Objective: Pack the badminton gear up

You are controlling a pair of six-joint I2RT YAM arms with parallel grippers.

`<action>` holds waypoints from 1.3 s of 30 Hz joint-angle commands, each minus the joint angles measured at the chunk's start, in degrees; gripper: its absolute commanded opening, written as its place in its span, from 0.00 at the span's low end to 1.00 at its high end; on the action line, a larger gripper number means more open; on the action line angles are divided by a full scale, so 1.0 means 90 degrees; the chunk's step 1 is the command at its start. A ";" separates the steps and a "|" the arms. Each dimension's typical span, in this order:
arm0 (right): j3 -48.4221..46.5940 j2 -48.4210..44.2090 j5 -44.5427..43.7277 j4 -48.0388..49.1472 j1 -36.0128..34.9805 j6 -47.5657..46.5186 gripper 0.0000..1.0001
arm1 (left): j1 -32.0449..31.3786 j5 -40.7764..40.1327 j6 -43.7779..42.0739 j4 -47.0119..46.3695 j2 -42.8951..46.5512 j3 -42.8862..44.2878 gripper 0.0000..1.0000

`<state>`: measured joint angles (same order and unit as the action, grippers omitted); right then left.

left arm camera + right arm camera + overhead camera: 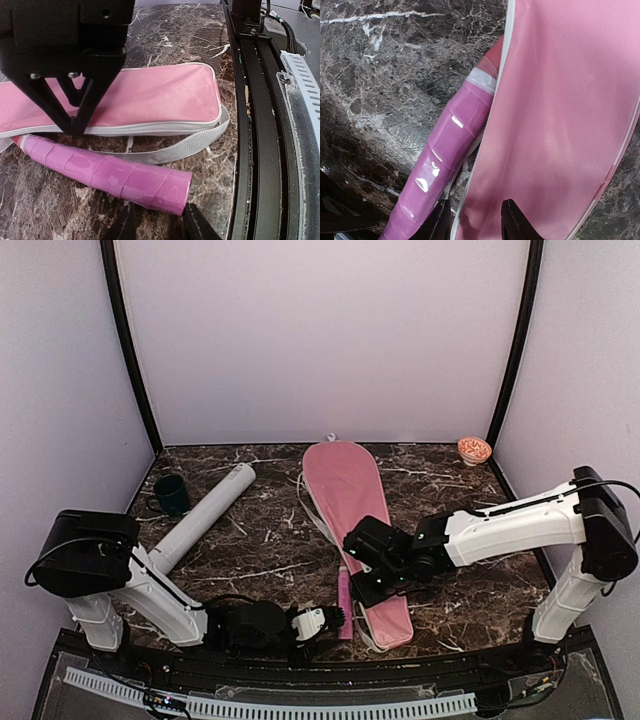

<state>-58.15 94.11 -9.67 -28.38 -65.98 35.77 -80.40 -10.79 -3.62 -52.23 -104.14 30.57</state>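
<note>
- You have a dark marble table (260, 550) under everything.
- The large pink racket-shaped cover (345, 490) lies mid-table, wide end far, narrow end near. No lettering shows on it.
- The long pale grey tube (205, 515) lies slanted, well left of the cover. You cannot see inside it.
- One pink taped racket handle (110, 172) sticks out along the cover's left edge. Everything past the grip but a short red piece is hidden under the cover.
- A grey webbing strap (190, 145) loops between handle and cover.
- Your right gripper (475, 222) has its jaws parted, straddling the cover's white-piped edge.
- Your left gripper (160, 225) is spread, the handle's butt at its tips. Whether they touch is unclear.
- A small dark green cup (170, 495) stands just beside the tube.
- A small orange-patterned bowl (474, 450) sits far right.
</note>
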 commanded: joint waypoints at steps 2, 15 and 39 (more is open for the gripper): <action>0.0063 0.0108 -0.0275 -0.0153 -0.0199 0.0431 0.36 | 0.0047 -0.0072 0.0099 -0.0351 -0.0112 -0.0009 0.33; -0.0069 0.0372 -0.0395 -0.0487 -0.0436 0.0662 0.33 | 0.0043 -0.0073 0.0168 -0.0377 -0.0270 0.0008 0.32; 0.0513 -0.0586 0.0249 0.0572 -0.0509 0.0649 0.00 | 0.0041 -0.0134 -0.0209 -0.0822 -0.0282 0.0336 0.18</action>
<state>-54.72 90.61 -12.16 -26.41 -69.71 41.06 -80.62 -9.72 -3.88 -57.12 -108.01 31.86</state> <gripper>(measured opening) 0.007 0.182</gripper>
